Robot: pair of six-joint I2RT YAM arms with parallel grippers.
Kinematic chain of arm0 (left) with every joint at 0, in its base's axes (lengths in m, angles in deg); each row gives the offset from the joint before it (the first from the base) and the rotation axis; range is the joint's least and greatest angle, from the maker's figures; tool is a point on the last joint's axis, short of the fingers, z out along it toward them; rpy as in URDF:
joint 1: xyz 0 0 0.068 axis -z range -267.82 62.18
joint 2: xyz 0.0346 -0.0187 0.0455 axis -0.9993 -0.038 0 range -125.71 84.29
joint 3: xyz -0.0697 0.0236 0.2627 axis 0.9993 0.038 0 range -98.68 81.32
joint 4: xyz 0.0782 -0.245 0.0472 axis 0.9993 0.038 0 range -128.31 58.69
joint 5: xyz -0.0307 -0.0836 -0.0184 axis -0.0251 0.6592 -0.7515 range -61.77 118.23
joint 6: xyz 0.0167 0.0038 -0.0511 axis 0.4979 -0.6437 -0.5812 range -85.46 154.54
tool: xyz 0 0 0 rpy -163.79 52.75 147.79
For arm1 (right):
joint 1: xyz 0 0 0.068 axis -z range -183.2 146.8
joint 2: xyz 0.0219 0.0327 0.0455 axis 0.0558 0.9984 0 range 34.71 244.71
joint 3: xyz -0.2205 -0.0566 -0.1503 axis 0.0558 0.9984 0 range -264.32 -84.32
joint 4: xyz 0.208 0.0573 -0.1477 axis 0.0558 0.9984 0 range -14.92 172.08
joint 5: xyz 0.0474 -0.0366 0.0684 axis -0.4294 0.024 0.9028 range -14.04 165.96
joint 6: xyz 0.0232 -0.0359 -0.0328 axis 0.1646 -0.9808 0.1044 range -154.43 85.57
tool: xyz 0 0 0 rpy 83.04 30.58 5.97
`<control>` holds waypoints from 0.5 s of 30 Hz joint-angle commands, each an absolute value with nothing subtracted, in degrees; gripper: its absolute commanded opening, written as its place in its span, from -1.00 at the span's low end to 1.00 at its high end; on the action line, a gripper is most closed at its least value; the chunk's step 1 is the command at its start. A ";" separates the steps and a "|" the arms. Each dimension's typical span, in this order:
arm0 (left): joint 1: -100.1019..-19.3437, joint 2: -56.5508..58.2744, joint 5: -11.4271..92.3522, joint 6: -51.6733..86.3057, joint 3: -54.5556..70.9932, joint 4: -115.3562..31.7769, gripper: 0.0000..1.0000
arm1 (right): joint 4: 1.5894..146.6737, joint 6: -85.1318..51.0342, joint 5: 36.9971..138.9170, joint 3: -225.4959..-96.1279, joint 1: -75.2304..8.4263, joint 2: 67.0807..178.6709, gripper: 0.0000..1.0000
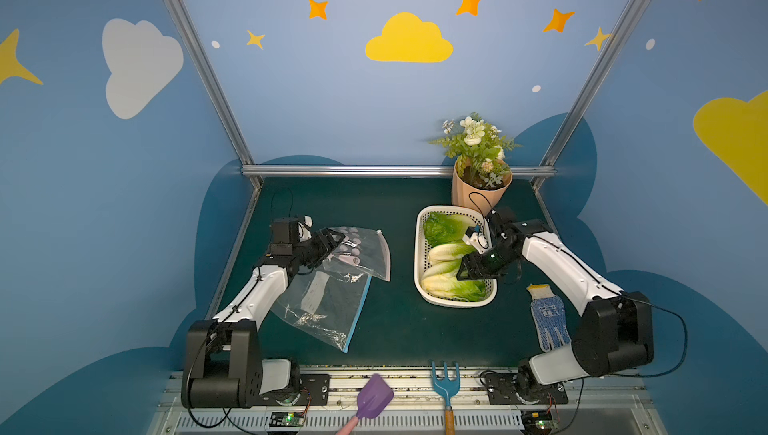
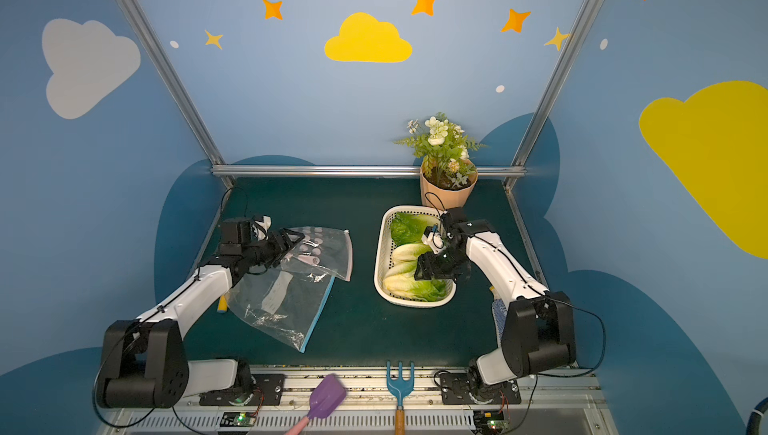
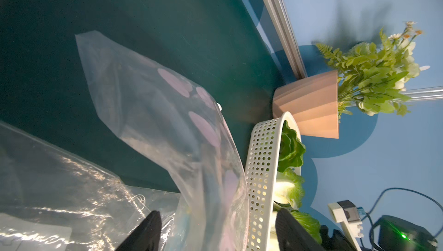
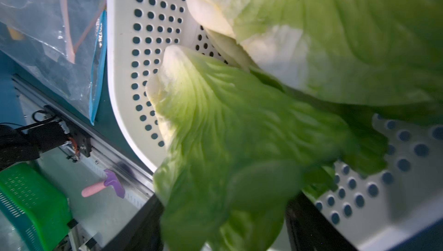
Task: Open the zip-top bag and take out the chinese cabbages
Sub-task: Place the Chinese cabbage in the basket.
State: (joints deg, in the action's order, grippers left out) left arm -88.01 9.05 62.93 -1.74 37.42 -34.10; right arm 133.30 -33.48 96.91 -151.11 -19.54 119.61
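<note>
Three chinese cabbages (image 1: 451, 283) (image 2: 415, 287) lie in a white perforated basket (image 1: 417, 254) at the right. My right gripper (image 1: 465, 273) (image 4: 225, 225) hangs over the basket's near end. Its jaws stand wide apart, with the leafy end of a cabbage (image 4: 227, 141) between them. At the left lies an empty clear zip-top bag (image 1: 328, 304) with a blue strip. A second clear bag with pink dots (image 1: 361, 250) (image 3: 167, 122) overlaps it. My left gripper (image 1: 332, 241) (image 3: 215, 233) is open at that bag's edge, loose film between its fingers.
A potted plant with white flowers (image 1: 478, 187) stands behind the basket. A blue-dotted glove (image 1: 548, 320) lies under my right arm. A purple scoop (image 1: 372, 401) and a blue garden fork (image 1: 445, 387) rest on the front rail. A green crate (image 4: 31, 201) sits below the table edge.
</note>
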 commanded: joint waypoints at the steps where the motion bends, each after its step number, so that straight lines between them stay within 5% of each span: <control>1: -87.68 11.70 58.84 0.59 35.54 -28.76 0.70 | 136.63 -32.01 91.81 -153.43 -19.95 117.34 0.50; 5: -87.61 14.09 56.85 1.02 35.04 -26.16 1.00 | 137.73 -30.74 88.82 -154.58 -20.01 115.50 0.56; 15: -87.56 20.51 49.35 3.73 31.89 -16.58 1.00 | 136.59 -29.34 82.46 -156.92 -19.86 109.90 0.70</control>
